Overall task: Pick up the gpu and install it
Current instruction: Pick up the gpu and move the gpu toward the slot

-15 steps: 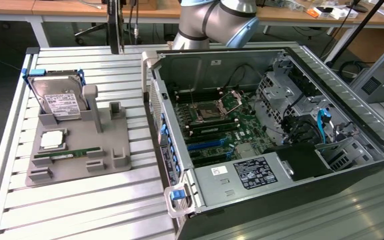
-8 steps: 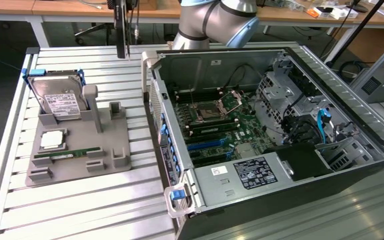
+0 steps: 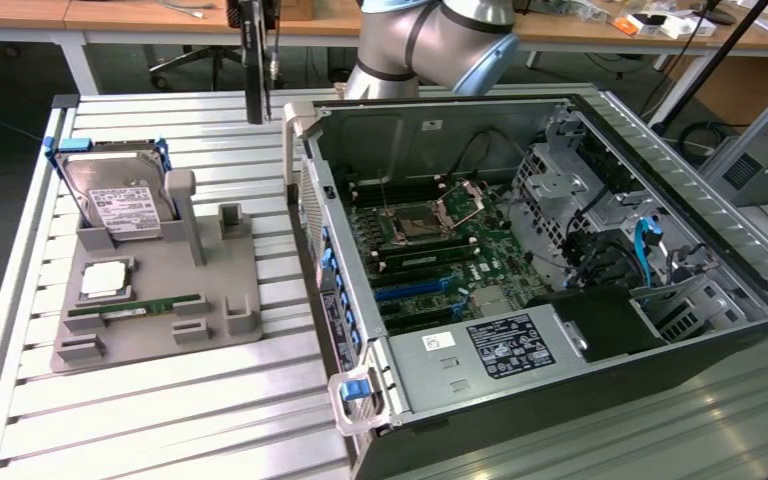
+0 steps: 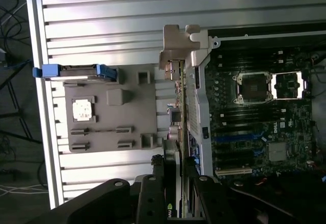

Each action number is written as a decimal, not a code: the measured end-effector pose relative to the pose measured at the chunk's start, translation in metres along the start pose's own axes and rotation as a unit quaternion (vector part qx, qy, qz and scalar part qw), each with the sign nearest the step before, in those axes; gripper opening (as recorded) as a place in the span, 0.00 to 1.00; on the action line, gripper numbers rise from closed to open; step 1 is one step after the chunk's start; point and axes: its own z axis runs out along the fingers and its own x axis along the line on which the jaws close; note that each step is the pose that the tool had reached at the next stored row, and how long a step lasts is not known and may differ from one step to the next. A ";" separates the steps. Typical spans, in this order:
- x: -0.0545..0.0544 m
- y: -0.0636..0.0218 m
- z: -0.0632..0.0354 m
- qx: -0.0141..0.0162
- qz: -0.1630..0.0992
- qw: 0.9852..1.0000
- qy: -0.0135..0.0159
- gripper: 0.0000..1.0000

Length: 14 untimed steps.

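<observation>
Gripper [image 4: 174,164] found clamped on the gpu [image 4: 178,102]. In the wrist view a dark finger [image 4: 156,183] presses against each flat face of the card. The card is seen edge-on and runs from the fingers out to its silver end bracket [image 4: 175,43]. Along that line of sight the gpu lies over the border between the grey fixture [image 4: 132,127] and the near side wall of the computer case [image 4: 201,81]. It is lifted clear of both and not seated in the motherboard [image 4: 254,132]. The fixture's slots near the card are unoccupied. Elsewhere the fixture carries a hard drive [image 4: 76,71] in a blue frame and a square processor [image 4: 83,109]. In the exterior view the robot arm [image 3: 431,45] rises at the far side of the slatted table [image 3: 157,420]. The computer case [image 3: 357,130] lies on its side toward the exterior view's right, cover off, with the motherboard [image 3: 451,260] exposed. The processor socket [image 3: 418,222] stands open, and a blue expansion slot [image 3: 418,290] sits just beside it, toward the labelled power supply [image 3: 504,345]. The fixture [image 3: 224,290] rests on the table at the exterior view's left, just beside the case. On it the hard drive [image 3: 115,200] stands upright, the processor [image 3: 104,282] lies flat, and a narrow green memory stick [image 3: 137,308] lies in its groove.
</observation>
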 end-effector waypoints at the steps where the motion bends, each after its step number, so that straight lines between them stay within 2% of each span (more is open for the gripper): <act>1: -0.001 0.0001 0.0007 0.000 0.000 1.000 0.000 0.27; 12: -0.013 0.0009 0.0060 0.004 0.000 1.000 0.000 0.27; 14: -0.021 0.0016 0.0103 0.007 0.000 1.000 -0.001 0.27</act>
